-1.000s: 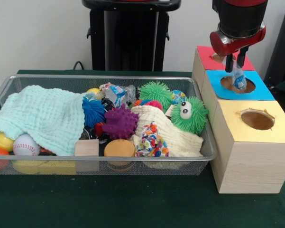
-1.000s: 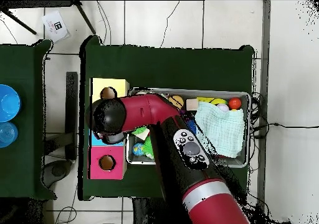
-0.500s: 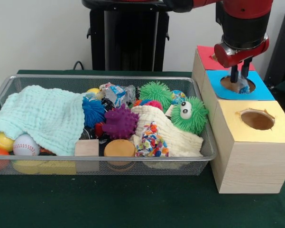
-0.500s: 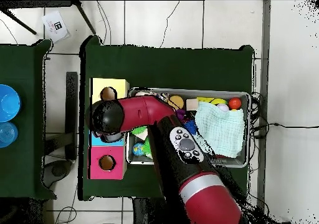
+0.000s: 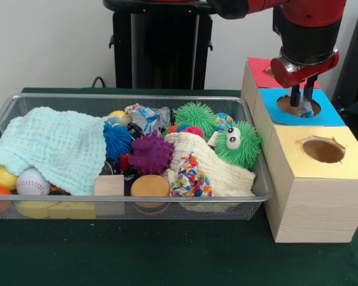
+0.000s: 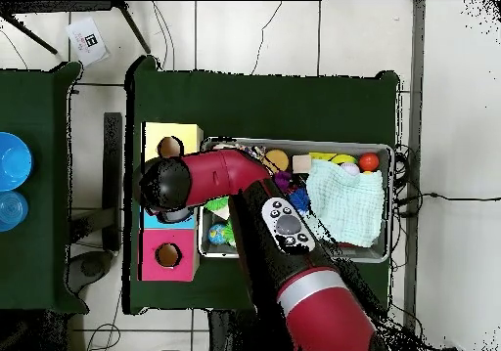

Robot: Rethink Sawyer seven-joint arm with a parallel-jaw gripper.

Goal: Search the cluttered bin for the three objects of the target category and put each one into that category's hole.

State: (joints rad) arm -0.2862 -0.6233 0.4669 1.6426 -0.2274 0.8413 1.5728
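Observation:
My gripper [image 5: 303, 102] hangs over the round hole of the blue-topped box [image 5: 330, 113], its fingertips at the hole's mouth. It is shut on a crinkly clear packet [image 5: 307, 108] that sits partly down in the hole. Another clear packet with blue and red print [image 5: 144, 115] lies at the back middle of the wire mesh bin [image 5: 137, 96]. A third packet does not show. In the overhead view the red arm [image 6: 220, 176] covers the blue box and hides the gripper; the bin [image 6: 388, 153] lies to its right.
Red-topped [image 5: 259, 74] and yellow-topped [image 5: 323, 152] wooden boxes flank the blue one. The bin holds a mint cloth [image 5: 56, 146], a cream cloth [image 5: 217, 173], a confetti bundle [image 5: 190, 176], spiky balls [image 5: 150, 153], a green googly-eyed puff [image 5: 237, 145], and a baseball [image 5: 31, 182].
The gripper has lowered the packet from above the blue box into the hole's mouth and shifted slightly right. Nothing in the bin has moved.

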